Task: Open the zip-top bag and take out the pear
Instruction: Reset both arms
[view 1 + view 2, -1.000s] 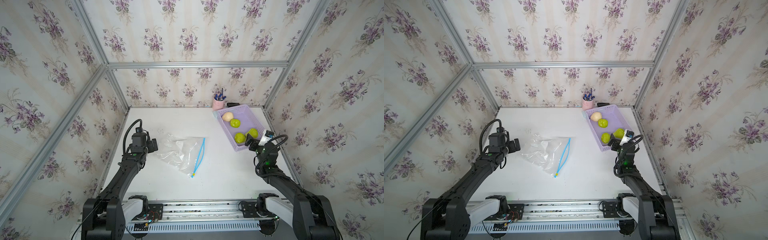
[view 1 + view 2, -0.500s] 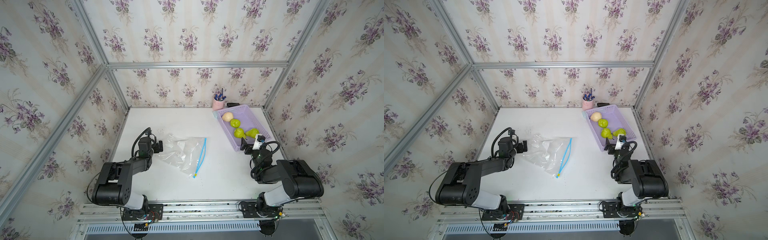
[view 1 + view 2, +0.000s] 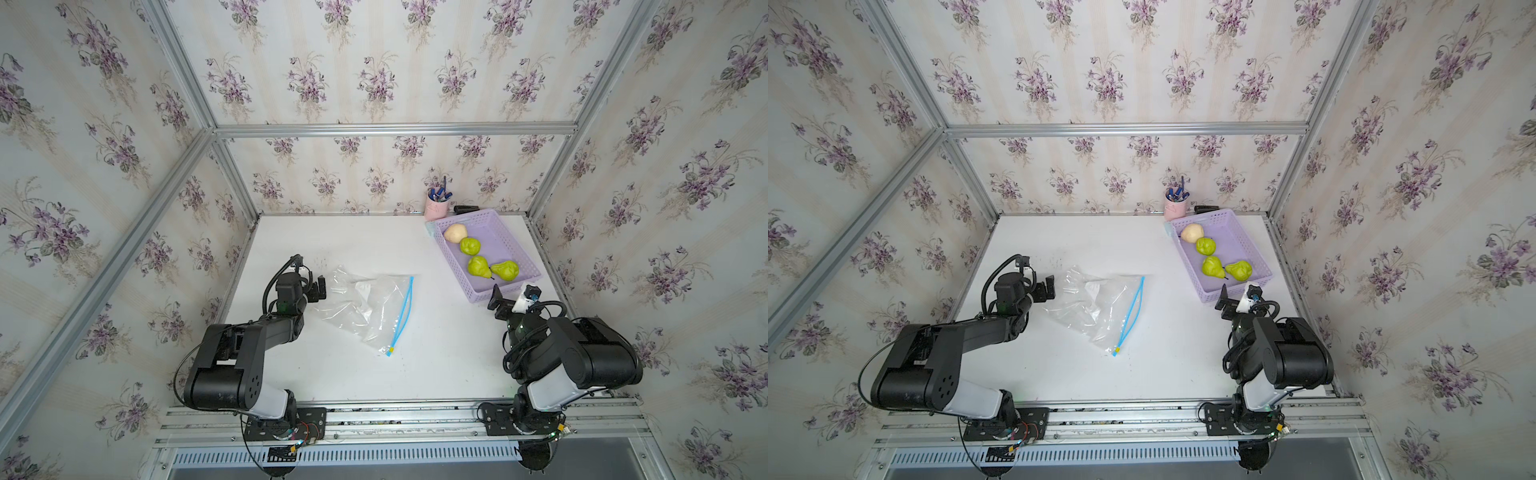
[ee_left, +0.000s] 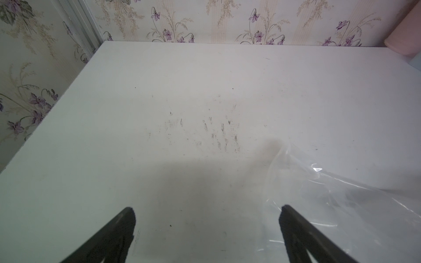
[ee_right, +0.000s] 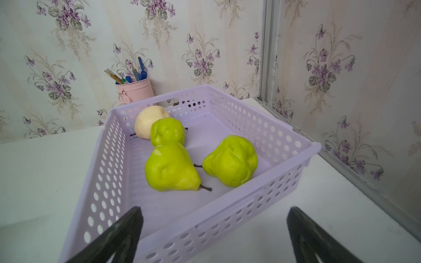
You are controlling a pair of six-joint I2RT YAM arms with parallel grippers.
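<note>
A: L fingers (image 4: 123,230), state?
B: Spread wide, nothing btw them. My wrist view shows only bare surface (image 4: 159,91) in the gap, w/ dark scuffs further out. One finger sits right at the bag (image 4: 341,205)'s crinkled edge; touching or not, can't tell.
A: R fingers (image 5: 127,230)?
B: Same: spread wide, pinching nothing. They point at the near short wall of the basket (image 5: 227,211), just beside it; contact, can't tell.
A: Where's the bag exactly?
B: Flat on the surface, a bit L of centre in both top views, btw my two arms but much nearer the L one. Its closed end faces my L fingers. The zip strip (image 3: 405,311) runs along the opposite edge, toward the R arm. It reads as two blue lines bowed apart mid-length, so the mouth looks parted there. Yellow tab (image 3: 390,352) at the strip's end nearer my bases; whitish label (image 3: 365,286) approx mid-bag.
A: And the pear?
B: Every pear I see lies in the basket, well apart from the bag. Near pear (image 5: 170,170) is closest to my R fingers, stem toward them. 2nd pear (image 5: 231,161) just beside it, stem pointing at it. 3rd pear (image 5: 167,132) behind, looks to touch the near one. Pale fruit (image 5: 145,120) behind that, against the 3rd.
A: Further out?
B: Pink cup (image 5: 134,91) w/ pens, just behind the basket, at the back wall.
</note>
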